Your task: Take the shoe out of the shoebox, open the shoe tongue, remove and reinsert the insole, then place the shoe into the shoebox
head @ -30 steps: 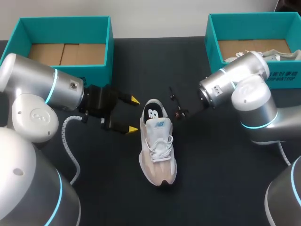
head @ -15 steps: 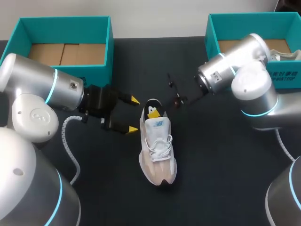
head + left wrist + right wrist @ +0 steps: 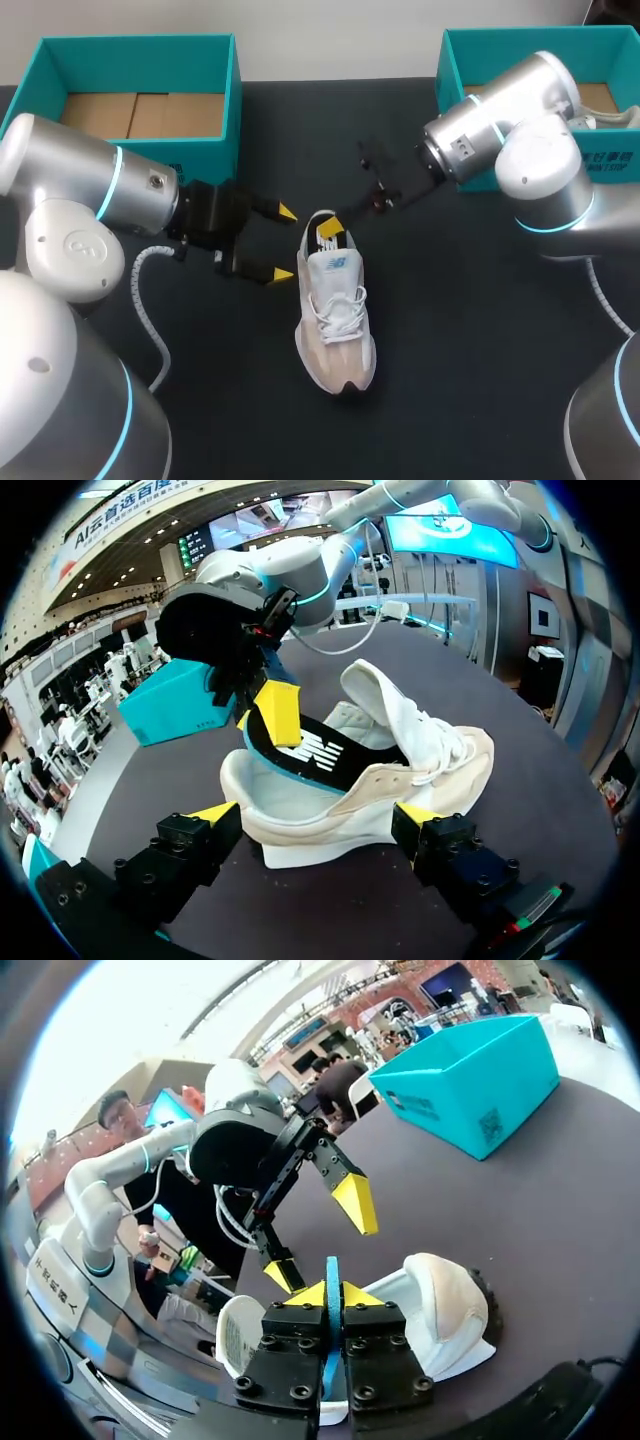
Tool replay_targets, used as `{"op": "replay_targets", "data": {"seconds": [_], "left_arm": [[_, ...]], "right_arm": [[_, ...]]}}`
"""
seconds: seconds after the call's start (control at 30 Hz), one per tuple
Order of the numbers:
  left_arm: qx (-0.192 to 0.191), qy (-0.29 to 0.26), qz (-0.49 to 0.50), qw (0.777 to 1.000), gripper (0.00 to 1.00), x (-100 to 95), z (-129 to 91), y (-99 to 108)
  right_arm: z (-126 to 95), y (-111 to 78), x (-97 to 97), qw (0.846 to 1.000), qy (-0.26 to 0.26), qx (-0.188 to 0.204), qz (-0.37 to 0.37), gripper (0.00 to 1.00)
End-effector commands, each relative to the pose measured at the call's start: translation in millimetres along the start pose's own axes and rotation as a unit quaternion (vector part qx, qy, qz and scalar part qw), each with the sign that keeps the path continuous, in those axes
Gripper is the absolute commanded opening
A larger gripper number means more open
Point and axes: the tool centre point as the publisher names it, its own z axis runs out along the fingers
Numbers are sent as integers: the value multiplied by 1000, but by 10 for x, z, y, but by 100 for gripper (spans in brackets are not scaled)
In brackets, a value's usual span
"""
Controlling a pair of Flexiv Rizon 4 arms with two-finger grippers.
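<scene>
Silver, cyan-ringed left arm (image 3: 75, 185) with black, yellow-tipped left claw (image 3: 285, 243) and pale cable (image 3: 140, 290)

I count two teal shoeboxes on one bench (image 3: 470, 390): the left shoebox (image 3: 205, 150) at the far left and the right shoebox (image 3: 452, 95) at the far right. One shoe (image 3: 335, 320) lies out on the bench. A second shoe (image 3: 603, 118) shows as a pale sliver in the right shoebox, mostly hidden by my arm. There is one insole (image 3: 310, 752). I have two grippers, the left gripper (image 3: 283, 243) and the right gripper (image 3: 328, 1295), each with two yellow tips, four in all.
</scene>
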Motion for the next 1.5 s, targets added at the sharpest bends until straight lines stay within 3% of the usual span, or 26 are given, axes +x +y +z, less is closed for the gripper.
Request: {"op": "replay_targets", "data": {"seconds": [0.03, 0.37, 0.47, 0.53, 0.9, 1.1, 1.43, 1.5], "left_arm": [[-2, 0, 0, 1000, 100, 1, 4, -5], [-2, 0, 0, 1000, 100, 1, 4, -5], [-2, 0, 0, 1000, 100, 1, 4, -5], [-2, 0, 0, 1000, 100, 1, 4, -5], [-2, 0, 0, 1000, 100, 1, 4, -5], [-2, 0, 0, 1000, 100, 1, 4, -5], [-2, 0, 0, 1000, 100, 1, 4, -5], [-2, 0, 0, 1000, 100, 1, 4, -5]], "right_arm": [[126, 5, -124, 1000, 12, 2, 0, 0], [180, 14, -173, 1000, 22, 4, -2, 0], [147, 32, -109, 1000, 16, 10, -1, 23], [131, 36, -66, 1000, 13, 12, -1, 29], [31, 226, 16, 999, -9, 23, -23, 32], [-144, 364, 20, 999, -28, 34, -31, 33], [-466, 258, 405, 996, -87, 10, 8, 32], [-498, 230, 487, 995, -99, 5, 31, 23]]}}
